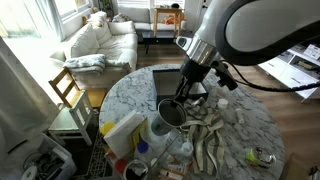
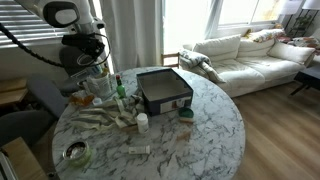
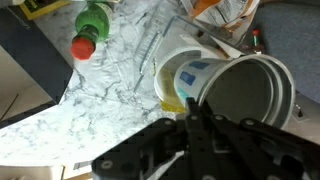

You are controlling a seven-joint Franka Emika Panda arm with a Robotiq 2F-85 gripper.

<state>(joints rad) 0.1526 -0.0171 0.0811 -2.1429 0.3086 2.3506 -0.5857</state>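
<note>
My gripper (image 3: 191,104) is shut, its thin fingertips pinched on the rim of a grey metal cup (image 3: 250,98). In the wrist view the cup's mouth faces the camera. The cup's side is marked white and blue, and just behind it sits a clear tub, with something yellow (image 3: 172,104) at its edge. In an exterior view the gripper (image 1: 181,101) holds the cup (image 1: 170,114) tilted just above the round marble table (image 1: 245,125). From the opposite side the arm (image 2: 82,45) reaches down among clutter at the table's far edge, and the cup is hard to make out there.
A black box (image 2: 165,90) stands mid-table. A green bottle with a red cap (image 3: 90,25) lies close by, and a white bottle (image 2: 142,122), a clear tub (image 2: 75,152) and scattered utensils (image 1: 210,135) are near. A white sofa (image 2: 240,50) and a wooden chair (image 1: 68,90) stand beyond the table.
</note>
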